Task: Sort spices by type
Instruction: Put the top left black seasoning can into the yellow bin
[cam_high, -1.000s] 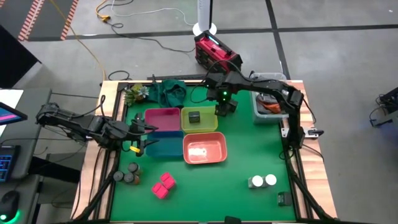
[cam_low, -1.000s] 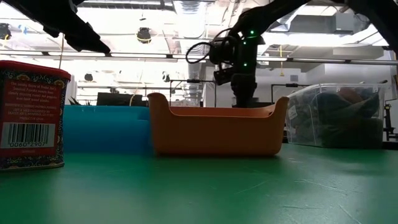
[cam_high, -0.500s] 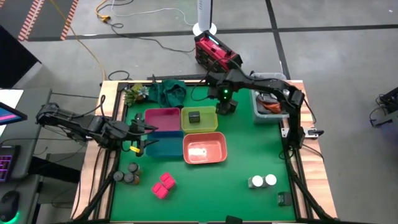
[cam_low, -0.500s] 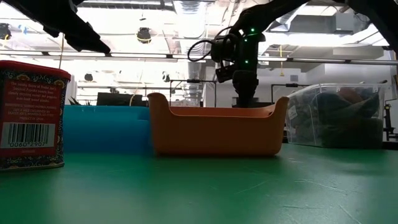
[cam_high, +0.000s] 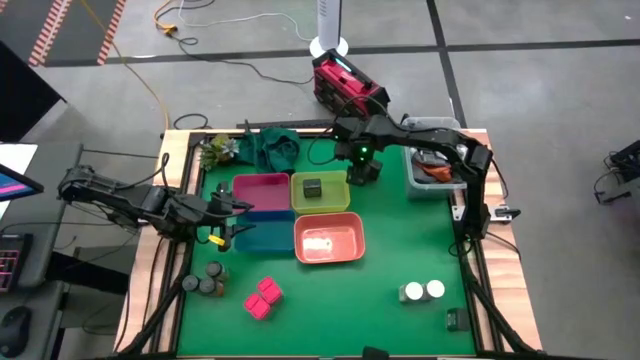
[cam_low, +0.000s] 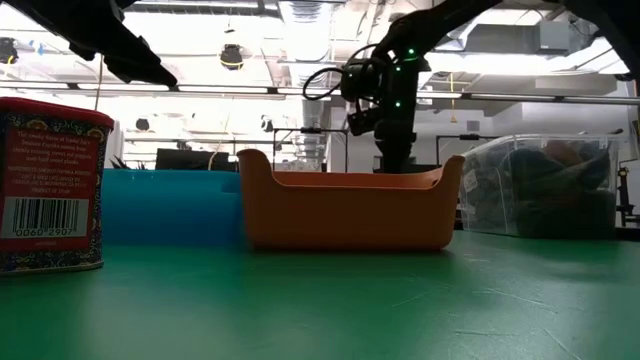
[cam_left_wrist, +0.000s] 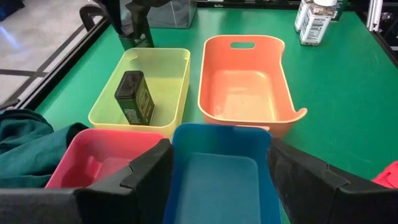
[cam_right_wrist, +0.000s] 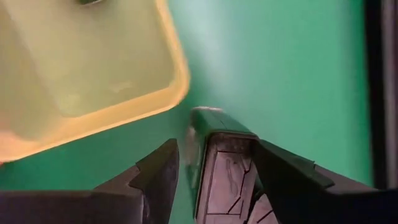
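Right gripper (cam_high: 362, 172) sits just off the yellow bin (cam_high: 321, 204), at the corner toward the clear tub (cam_high: 432, 172). Right wrist view: the fingers (cam_right_wrist: 154, 180) are closed partway around a dark square jar (cam_right_wrist: 219, 163), pads on both its sides, and the jar hangs over green mat beside the bin wall, not over the bin interior. Whether it is clear of the mat I cannot tell.

Left gripper (cam_high: 228, 222) waits on the far side of the yellow bin, over the blue bin (cam_left_wrist: 217, 171); jaws stand partly open with nothing between them.

Step in hand, as judged: carrying the second dark square jar to join the first, which lies inside the yellow bin (cam_left_wrist: 135, 98). Next move calls for shifting the held jar sideways over the rim, high enough not to catch the wall, then releasing beside the jar already there.

Count, high view:
- dark square jars: three seen; one in the yellow bin, one held, one (cam_high: 453, 319) at the near right edge of the mat, well apart from the yellow bin.
- white-topped round jars (cam_high: 423, 291): two, touching, near that third jar.
- grey round jars (cam_high: 206, 280): three, clustered below the blue bin.
- pink packets (cam_high: 263, 297): two, just beside them.
- bins: four; pink bin (cam_high: 259, 188), yellow, blue, orange bin (cam_high: 328, 240).
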